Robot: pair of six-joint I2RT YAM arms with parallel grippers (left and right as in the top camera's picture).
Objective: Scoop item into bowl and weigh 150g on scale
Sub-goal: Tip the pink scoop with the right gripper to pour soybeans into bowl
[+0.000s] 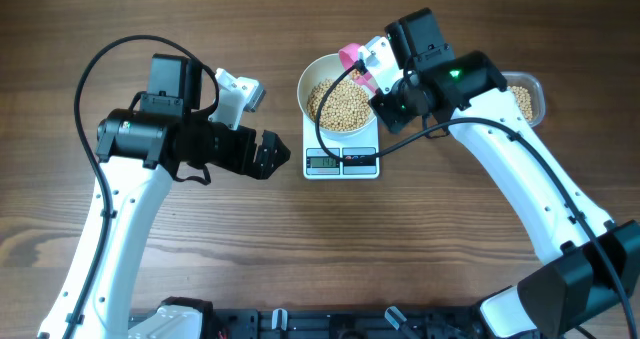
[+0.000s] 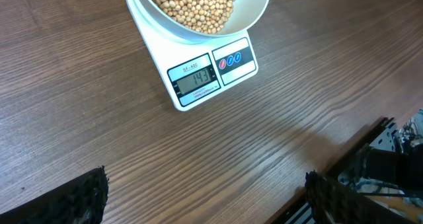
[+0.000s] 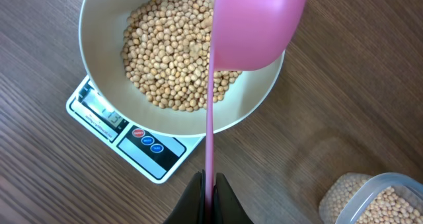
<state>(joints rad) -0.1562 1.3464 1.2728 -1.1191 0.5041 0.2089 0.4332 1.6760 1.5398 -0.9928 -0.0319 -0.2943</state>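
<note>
The white bowl point(image 1: 304, 91) stands on the white scale point(image 1: 341, 161) and holds a heap of tan beans point(image 1: 338, 104). In the left wrist view the scale point(image 2: 206, 75) display reads 143, under the bowl point(image 2: 254, 9). My right gripper point(image 3: 209, 184) is shut on the thin handle of a pink scoop point(image 3: 258, 26), whose cup hangs over the right rim of the bowl point(image 3: 106, 26); I cannot see inside the cup. My left gripper point(image 2: 205, 181) is open and empty above bare table, left of the scale point(image 3: 125, 128).
A clear plastic tub point(image 1: 525, 99) with more beans stands to the right of the scale, behind my right arm; its corner shows in the right wrist view point(image 3: 377, 201). The table's front edge and a dark rack lie at the bottom of the overhead view.
</note>
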